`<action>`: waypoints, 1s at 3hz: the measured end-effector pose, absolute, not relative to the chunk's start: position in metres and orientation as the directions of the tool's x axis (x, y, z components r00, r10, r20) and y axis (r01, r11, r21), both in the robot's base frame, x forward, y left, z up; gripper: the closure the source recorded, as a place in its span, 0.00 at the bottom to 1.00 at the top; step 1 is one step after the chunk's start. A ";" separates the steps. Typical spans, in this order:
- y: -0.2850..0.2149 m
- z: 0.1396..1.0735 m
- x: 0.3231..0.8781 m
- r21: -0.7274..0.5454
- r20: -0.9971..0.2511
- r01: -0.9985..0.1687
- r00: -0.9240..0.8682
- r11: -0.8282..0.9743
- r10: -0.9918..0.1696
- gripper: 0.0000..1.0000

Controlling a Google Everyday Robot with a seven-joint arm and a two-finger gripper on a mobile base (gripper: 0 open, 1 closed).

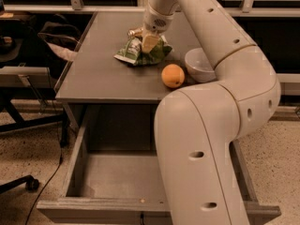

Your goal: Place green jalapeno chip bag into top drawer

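The green jalapeno chip bag (136,54) is crinkled, with a white end, and sits at the middle of the grey table top (98,78). My gripper (150,42) comes down on its top from above and is closing on it; the bag is still on the table. The top drawer (93,209) stands pulled open under the table's front edge. Its grey inside is bare where it shows, and my arm hides its right part.
An orange (173,75) and a white bowl (199,64) sit right of the bag. A crushed gold-brown can (134,32) lies just behind the gripper. A chair (28,74) and a cable stand at the left. My arm (206,139) crosses over the drawer's right side.
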State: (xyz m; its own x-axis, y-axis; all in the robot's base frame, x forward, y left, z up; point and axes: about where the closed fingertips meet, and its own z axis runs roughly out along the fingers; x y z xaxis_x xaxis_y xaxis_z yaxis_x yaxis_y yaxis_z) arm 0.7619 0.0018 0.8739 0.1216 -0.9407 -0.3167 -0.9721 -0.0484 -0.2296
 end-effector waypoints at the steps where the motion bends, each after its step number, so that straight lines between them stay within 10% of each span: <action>1: 0.002 0.874 0.762 -0.230 -0.317 -0.972 0.122 -0.048 -0.941 1.00; 3: 0.008 0.908 0.749 -0.330 -0.332 -0.925 0.299 -0.187 -0.895 1.00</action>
State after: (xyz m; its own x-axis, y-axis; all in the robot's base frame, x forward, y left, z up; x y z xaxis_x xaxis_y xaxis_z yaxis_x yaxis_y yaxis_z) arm 0.7489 0.0081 0.9078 0.2991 -0.8946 -0.3320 -0.9252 -0.1867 -0.3304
